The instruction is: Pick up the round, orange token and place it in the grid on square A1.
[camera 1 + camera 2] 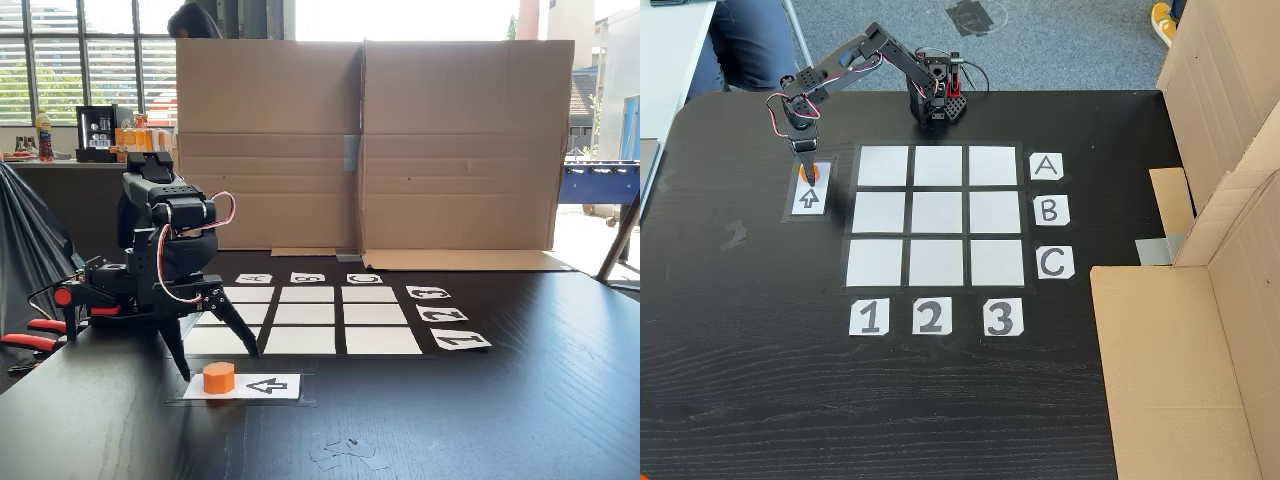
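Observation:
The orange token (219, 378) stands on the near end of a white card with a black arrow (266, 386), just off the grid (307, 315). My black gripper (220, 364) hangs open right over it, one finger on each side of it and the tips close to the table. In the other fixed view the gripper (807, 166) covers most of the token (809, 175), leaving an orange rim showing. Square A1 (883, 166) is the blank cell next to the card; in the low fixed view A1 (215, 343) lies partly behind the fingers.
Tall cardboard walls (365, 145) close off the table's far side, with a flap (1180, 360) lying on the table. The arm's base (937, 100) is clamped at the table edge, red clamp handles (30, 340) beside it. Paper labels A-B-C (1050, 212) and 1-2-3 (930, 317) edge the grid.

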Available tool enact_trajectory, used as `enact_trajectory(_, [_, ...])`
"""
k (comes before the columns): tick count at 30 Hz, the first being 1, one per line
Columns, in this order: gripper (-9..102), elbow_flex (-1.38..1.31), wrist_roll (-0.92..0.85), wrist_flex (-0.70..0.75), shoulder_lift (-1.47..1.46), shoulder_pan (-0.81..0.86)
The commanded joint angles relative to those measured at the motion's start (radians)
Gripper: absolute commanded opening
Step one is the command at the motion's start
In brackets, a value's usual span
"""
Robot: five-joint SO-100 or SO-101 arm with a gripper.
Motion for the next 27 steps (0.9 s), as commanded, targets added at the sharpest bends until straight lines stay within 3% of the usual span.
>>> enact_trajectory(1, [38, -0.040, 0.006, -0.020, 0.003, -0.008])
enact_trajectory(13, [35, -0.052, 0.006, -0.031, -0.028, -0.032])
enact_trajectory(27, [20, -0.054, 0.003, -0.032, -0.031, -0.051])
